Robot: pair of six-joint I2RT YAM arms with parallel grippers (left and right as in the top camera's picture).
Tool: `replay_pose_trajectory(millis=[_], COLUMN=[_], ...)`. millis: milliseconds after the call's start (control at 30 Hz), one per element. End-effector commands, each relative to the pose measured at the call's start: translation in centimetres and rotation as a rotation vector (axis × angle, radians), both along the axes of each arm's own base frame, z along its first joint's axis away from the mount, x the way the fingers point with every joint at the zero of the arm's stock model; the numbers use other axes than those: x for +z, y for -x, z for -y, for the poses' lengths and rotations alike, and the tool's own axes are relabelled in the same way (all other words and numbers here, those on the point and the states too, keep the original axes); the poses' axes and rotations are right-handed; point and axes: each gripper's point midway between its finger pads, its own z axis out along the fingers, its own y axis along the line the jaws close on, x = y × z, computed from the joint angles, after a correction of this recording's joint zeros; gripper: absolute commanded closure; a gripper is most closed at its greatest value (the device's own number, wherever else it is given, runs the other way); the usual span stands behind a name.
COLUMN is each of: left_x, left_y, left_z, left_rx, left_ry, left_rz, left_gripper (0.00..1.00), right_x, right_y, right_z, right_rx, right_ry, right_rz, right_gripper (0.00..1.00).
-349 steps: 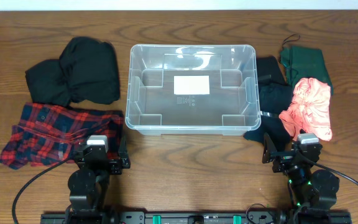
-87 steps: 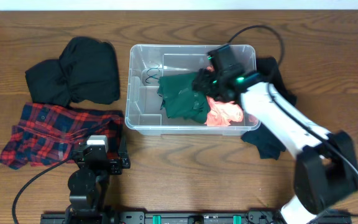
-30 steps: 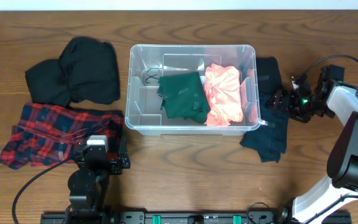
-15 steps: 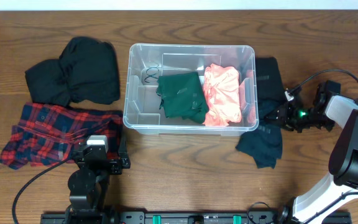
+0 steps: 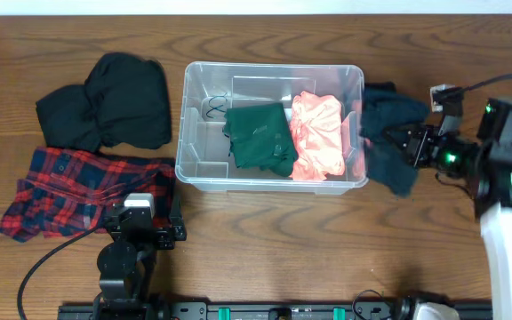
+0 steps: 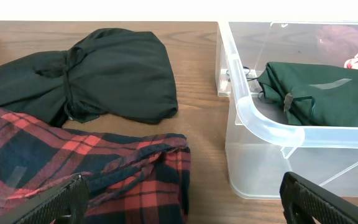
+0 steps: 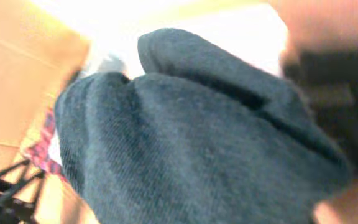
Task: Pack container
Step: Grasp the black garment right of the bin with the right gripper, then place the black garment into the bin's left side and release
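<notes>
Dark garment [image 5: 388, 142] is rising off the worktop [image 5: 265, 249], clamped in the right gripper [image 5: 413, 147]; green top [image 5: 258, 135] and pink top [image 5: 318, 133] are lying in the container [image 5: 274, 66], black bundle [image 5: 118, 98] and plaid shirt [image 5: 78, 191] waiting near the left gripper [image 6: 183, 179], its jaws apart.

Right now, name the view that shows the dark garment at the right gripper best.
Overhead: the whole dark garment is bunched at the right gripper, just right of the container. Right wrist shows only blurred cloth filling the frame; left wrist misses it entirely.

Wooden table [image 5: 265, 258]: black garment [image 5: 105, 102] back left, red plaid shirt [image 5: 69, 187] just in front of it, clear container [image 5: 238, 180] mid-table, dark garment [image 5: 389, 133] beside its right wall.
</notes>
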Motion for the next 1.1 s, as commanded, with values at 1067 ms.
replay_pose_trajectory(millis=[1067], left_x=[-0.9], left_y=[0.0], left_z=[0.2], left_rx=[-0.013], left_ry=[0.0], left_rz=[-0.018], left_gripper=[0.02], right_x=[-7.5], right_y=[-8.1], right_z=[-30.3], right_rx=[0.392], right_ry=[-0.468], right_rz=[-0.22], right_gripper=[0.94])
